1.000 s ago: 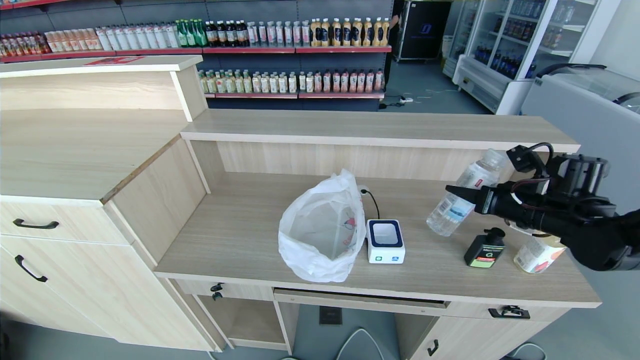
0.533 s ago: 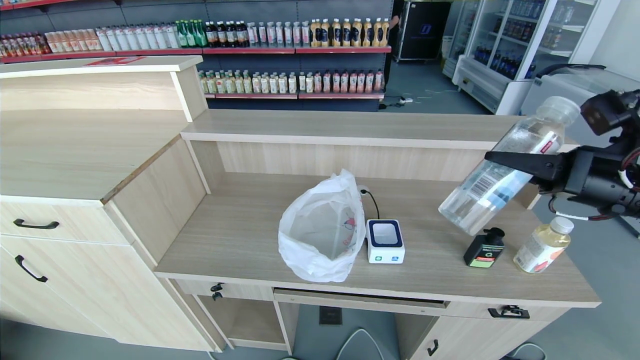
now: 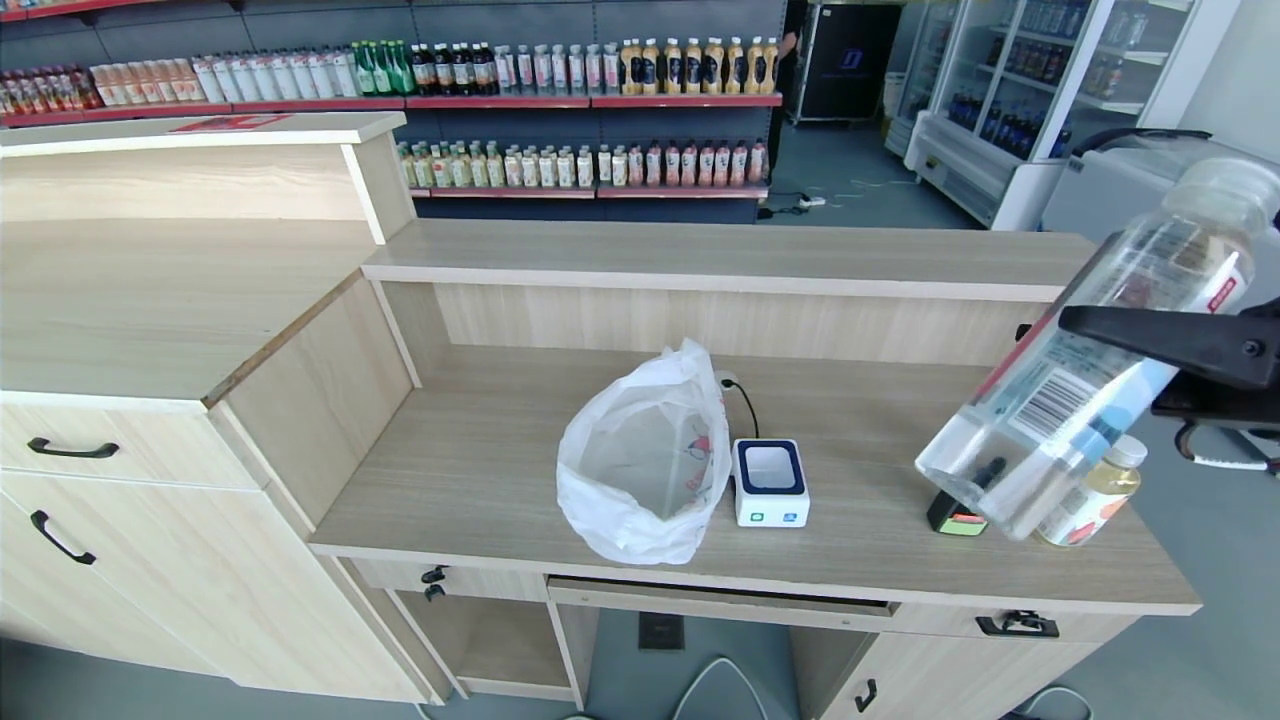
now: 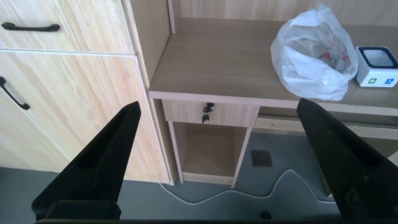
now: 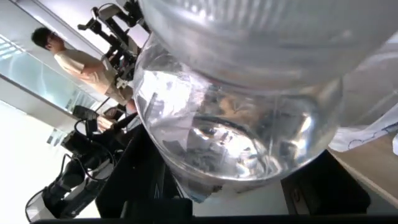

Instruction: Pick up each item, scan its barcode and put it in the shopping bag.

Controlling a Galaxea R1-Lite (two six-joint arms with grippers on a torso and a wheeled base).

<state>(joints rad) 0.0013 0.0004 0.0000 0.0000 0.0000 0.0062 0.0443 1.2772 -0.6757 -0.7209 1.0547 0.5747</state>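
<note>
My right gripper (image 3: 1105,345) is shut on a clear water bottle (image 3: 1060,400), held tilted high above the counter's right end with its barcode facing the head camera. In the right wrist view the bottle (image 5: 249,124) sits right against the lens. A white shopping bag (image 3: 645,460) stands open mid-counter, with the white barcode scanner (image 3: 770,480) touching its right side. A small black bottle (image 3: 955,520) and a yellowish bottle (image 3: 1095,495) stand behind the held bottle, partly hidden by it. My left gripper (image 4: 217,168) is open, low in front of the counter, with the bag (image 4: 314,56) beyond it.
The wooden counter (image 3: 480,470) has a raised back ledge (image 3: 750,255) and a taller cabinet (image 3: 150,300) on its left. A black cable runs from the scanner to the back wall. Drawers and an open leg space lie below the counter's front edge.
My right gripper has lifted the water bottle from just above the counter, up and to the right, closer to the head camera. The yellowish bottle is now partly hidden behind the held bottle.
</note>
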